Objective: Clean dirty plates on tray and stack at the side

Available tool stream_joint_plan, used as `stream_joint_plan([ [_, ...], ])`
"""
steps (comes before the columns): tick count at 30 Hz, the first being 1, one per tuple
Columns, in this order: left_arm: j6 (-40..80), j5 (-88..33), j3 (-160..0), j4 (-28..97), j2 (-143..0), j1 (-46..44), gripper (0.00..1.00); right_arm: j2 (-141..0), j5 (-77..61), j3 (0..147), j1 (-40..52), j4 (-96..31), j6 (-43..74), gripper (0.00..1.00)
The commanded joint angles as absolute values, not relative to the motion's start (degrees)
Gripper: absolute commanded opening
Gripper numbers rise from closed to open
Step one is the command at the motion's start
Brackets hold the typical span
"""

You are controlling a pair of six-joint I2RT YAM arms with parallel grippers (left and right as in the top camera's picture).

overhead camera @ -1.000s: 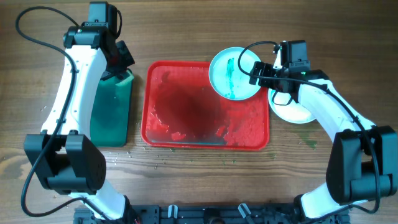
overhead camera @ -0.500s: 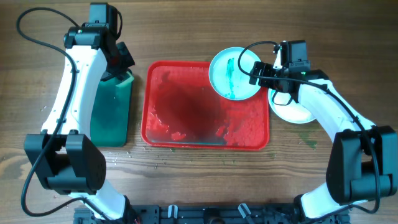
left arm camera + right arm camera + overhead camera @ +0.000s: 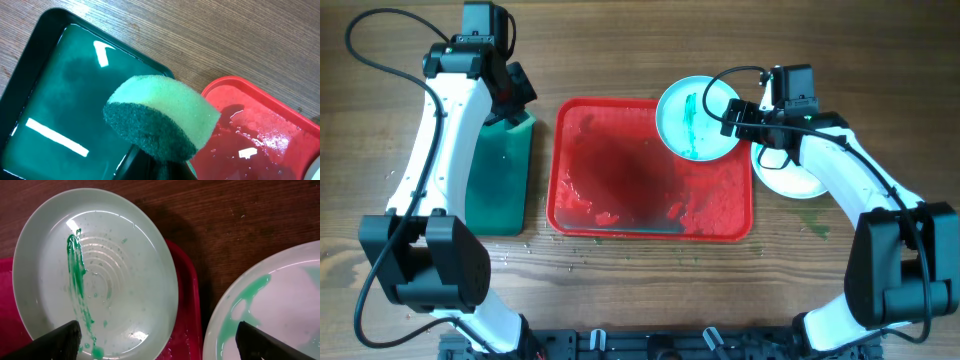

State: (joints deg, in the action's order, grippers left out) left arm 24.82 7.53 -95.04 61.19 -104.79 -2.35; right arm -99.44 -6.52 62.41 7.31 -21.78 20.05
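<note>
Overhead view: the right claw (image 3: 744, 118) sits at the upper right corner of the red tray (image 3: 620, 233). The smeared plate (image 3: 695, 118) lies just to its left in the frame, overhanging that corner. Judging by the shadow it throws on the table (image 3: 620, 50), it is propped on the rim rather than lying flat. My right wrist camera shows the two fingers at the far bottom corners of its picture, so the jaws stand wide and close on nothing I can see; the plate's near rim runs out of frame between them. The teal streak (image 3: 77, 285) runs top to bottom down the left half of the plate. Across the tray, at upper left, the left claw (image 3: 516, 98) grips a green sponge (image 3: 160, 117) above the dark green tray (image 3: 500, 195) of liquid, well apart from the plate. The right arm is by far the nearer, so I judge it should steady the plate while the sponge crosses; only the wet tray floor lies between. A second plate (image 3: 792, 183), also smeared with teal, rests on the table just right of the tray, partly under the right arm, close enough to be clipped if that arm swings. I can make out only these two plates.
</note>
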Motion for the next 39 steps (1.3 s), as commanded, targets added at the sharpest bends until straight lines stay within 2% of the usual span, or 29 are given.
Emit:
stream_joint_plan([
  [1, 25.8, 6.9, -94.6, 60.7, -104.7, -2.5, 0.04, -99.7, -5.9, 63.5, 7.2, -21.6, 19.7, 1.0],
  [11, 25.8, 4.5, -94.6, 58.9, -104.7, -2.5, 0.04, -99.7, -6.5, 63.5, 7.2, -21.2, 21.1, 1.0],
  [17, 25.8, 3.1, -94.6, 57.8, -104.7, -2.5, 0.04, -99.5, -20.1, 63.9, 7.2, -22.3, 15.2, 1.0],
  [22, 25.8, 2.8, -94.6, 57.8, -104.7, -2.5, 0.04, -99.6, -17.6, 74.4, 7.2, -34.2, 15.2, 1.0],
  [24, 25.8, 2.8, -94.6, 57.8, -104.7, -2.5, 0.04, -100.2, -14.5, 78.3, 7.2, -38.8, 15.2, 0.93],
  [28, 25.8, 2.8, -94.6, 57.8, -104.7, -2.5, 0.04, -103.5, -12.0, 79.3, 7.2, -42.8, 18.4, 0.69],
  [30, 25.8, 2.8, -94.6, 57.8, -104.7, -2.5, 0.04, -106.3, -11.9, 79.3, 7.2, -43.4, 18.7, 0.63],
  [34, 25.8, 2.8, -94.6, 57.8, -104.7, -2.5, 0.04, -111.0, -10.0, 79.3, 7.2, -43.1, 20.1, 0.46],
  [39, 25.8, 2.8, -94.6, 57.8, -104.7, -2.5, 0.04, -114.0, -7.8, 79.3, 7.2, -42.0, 21.0, 0.4],
])
